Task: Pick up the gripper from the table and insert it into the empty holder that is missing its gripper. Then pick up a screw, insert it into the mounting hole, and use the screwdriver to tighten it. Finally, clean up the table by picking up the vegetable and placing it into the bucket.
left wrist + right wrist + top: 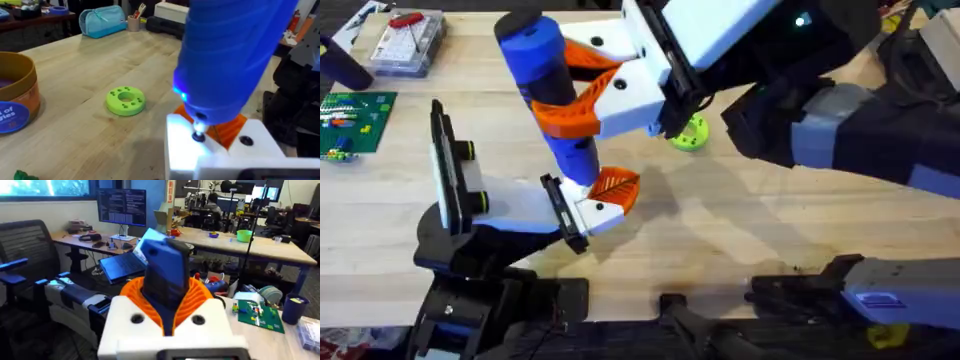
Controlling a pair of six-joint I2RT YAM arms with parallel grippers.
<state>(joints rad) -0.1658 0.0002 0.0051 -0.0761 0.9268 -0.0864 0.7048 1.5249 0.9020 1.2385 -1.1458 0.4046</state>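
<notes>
A broad, pale wooden table (740, 215) with visible grain is carrying the work, with desks and monitors showing in the room behind. The right gripper (610, 95), white with orange ribbed pads, is clamping the thick bright-blue cylindrical screwdriver (550, 85) and holding it nearly upright. Its silver tip is sitting in the tiny dark mounting hole (198, 137) on the small white blocky holder (598, 212), where the orange ribbed wedge gripper (617, 185) is already seated. The left gripper is closed.

Judging the step as tightening the screw, the driver should be staying square over the hole with gentle downward pressure; any lean risks the tip camming out.

Counting: one table, one screwdriver, and one round orange-yellow bucket (15, 95) with a blue label, standing apart from the holder. One lime-green round disc (125, 100) with holes is lying between them. One small dark-green vegetable (22, 175) is lying on the table near the bucket.
</notes>
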